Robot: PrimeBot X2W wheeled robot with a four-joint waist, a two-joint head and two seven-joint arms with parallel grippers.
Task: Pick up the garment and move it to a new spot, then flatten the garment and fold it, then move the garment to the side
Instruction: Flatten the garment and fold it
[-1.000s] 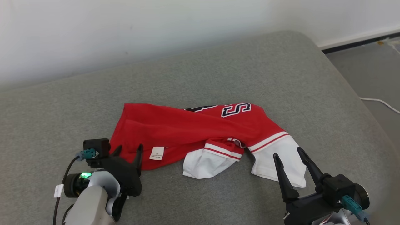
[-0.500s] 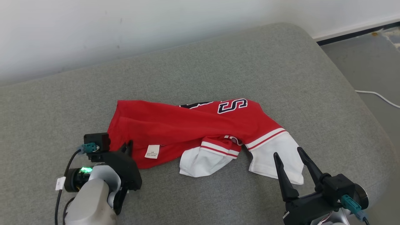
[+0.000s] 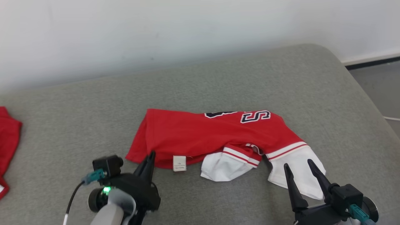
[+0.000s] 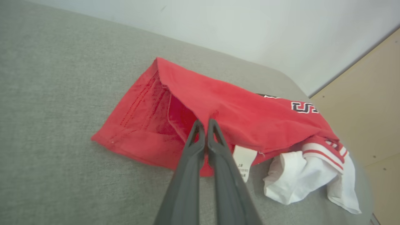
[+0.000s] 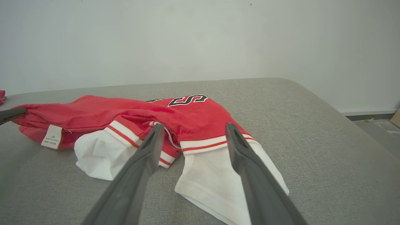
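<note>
1. The left gripper (image 3: 151, 154) is seen at the near edge of the grey cushion (image 3: 250, 78), its fingers clenched on the red hem at the near left corner of the garment (image 3: 203, 134).
2. The right gripper (image 3: 297, 164) is held released towards the cushion's near right corner, its fingers spread to either side of a white sleeve (image 3: 295, 156); whether it is touched cannot be told.
3. A white label (image 3: 179, 163) is shown on the hem, just beside the left gripper.
4. The garment is laid crumpled across the cushion's middle, with lettering (image 3: 254, 116) along its far side.
5. A second red cloth (image 3: 7, 140) is seen at the cushion's left edge.
6. The far edge is backed by a pale wall (image 3: 187, 31).
</note>
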